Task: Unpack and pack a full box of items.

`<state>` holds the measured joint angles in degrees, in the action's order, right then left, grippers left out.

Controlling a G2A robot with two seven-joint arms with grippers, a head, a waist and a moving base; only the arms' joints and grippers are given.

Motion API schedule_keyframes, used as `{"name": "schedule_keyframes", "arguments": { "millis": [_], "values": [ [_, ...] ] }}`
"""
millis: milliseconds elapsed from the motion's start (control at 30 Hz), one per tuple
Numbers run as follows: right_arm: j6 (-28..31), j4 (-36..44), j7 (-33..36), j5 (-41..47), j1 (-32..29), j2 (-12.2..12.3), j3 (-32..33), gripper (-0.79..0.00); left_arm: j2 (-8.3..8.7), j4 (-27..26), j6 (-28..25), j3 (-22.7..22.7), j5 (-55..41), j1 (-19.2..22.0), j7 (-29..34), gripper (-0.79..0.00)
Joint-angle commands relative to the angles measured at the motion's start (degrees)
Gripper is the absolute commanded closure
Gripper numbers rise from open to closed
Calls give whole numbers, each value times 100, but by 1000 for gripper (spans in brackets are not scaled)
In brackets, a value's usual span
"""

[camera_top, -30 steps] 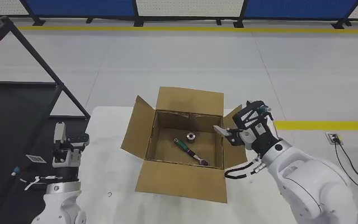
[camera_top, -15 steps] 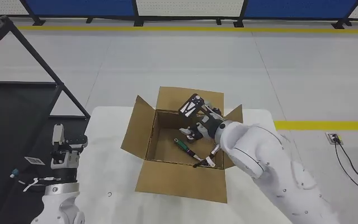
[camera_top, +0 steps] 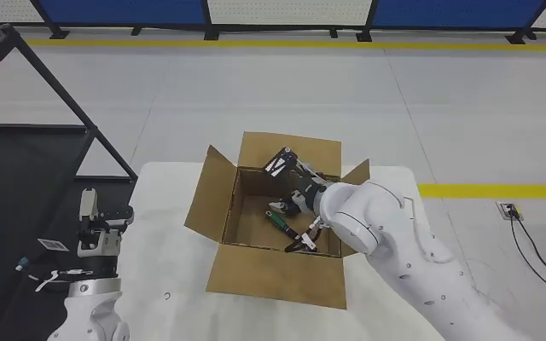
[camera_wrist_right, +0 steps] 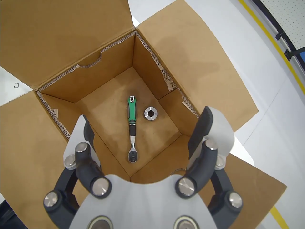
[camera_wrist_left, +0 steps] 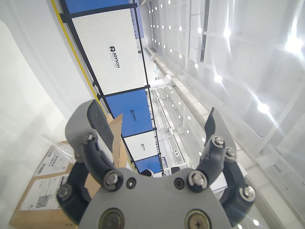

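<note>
An open cardboard box (camera_top: pixel 277 274) stands mid-table with its flaps spread. On its floor lie a ratchet wrench with a green handle (camera_wrist_right: pixel 131 122) and, beside it, a short metal socket (camera_wrist_right: pixel 151 113). My right gripper (camera_wrist_right: pixel 145 121) hangs open above the box's opening, over both items and touching neither. In the top view the right gripper (camera_top: pixel 287 205) is inside the box's outline, just beyond the ratchet (camera_top: pixel 279 221). Far off at the table's left edge, my left gripper (camera_wrist_left: pixel 155 115) points upward, open and empty; the top view shows the left gripper (camera_top: pixel 104 215) there.
The white table (camera_top: pixel 171 256) has free room left of the box, where a small metal ring (camera_top: pixel 166 296) lies. The box (camera_wrist_right: pixel 59 24) has tall walls and four open flaps. A dark frame stands off the table's left side.
My right arm has swung from the box's right flap to over the box's interior and now covers the socket in the top view. The left arm has barely moved.
</note>
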<state>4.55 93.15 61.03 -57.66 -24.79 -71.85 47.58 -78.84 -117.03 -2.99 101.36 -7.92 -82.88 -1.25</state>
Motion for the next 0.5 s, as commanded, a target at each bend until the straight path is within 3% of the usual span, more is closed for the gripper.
{"name": "schedule_keyframes", "arguments": {
  "millis": [0,233,467],
  "values": [
    [-1,0,1,0,0,0,0,-785,0,0,0,0,0,0,0,-785],
    [107,-37,-120,9,-92,-17,-74,-785,0,0,0,0,0,0,0,-785],
    [-210,-1097,477,684,391,-269,-399,-785,7,-33,-66,15,-30,-46,62,-785]
  ]
}}
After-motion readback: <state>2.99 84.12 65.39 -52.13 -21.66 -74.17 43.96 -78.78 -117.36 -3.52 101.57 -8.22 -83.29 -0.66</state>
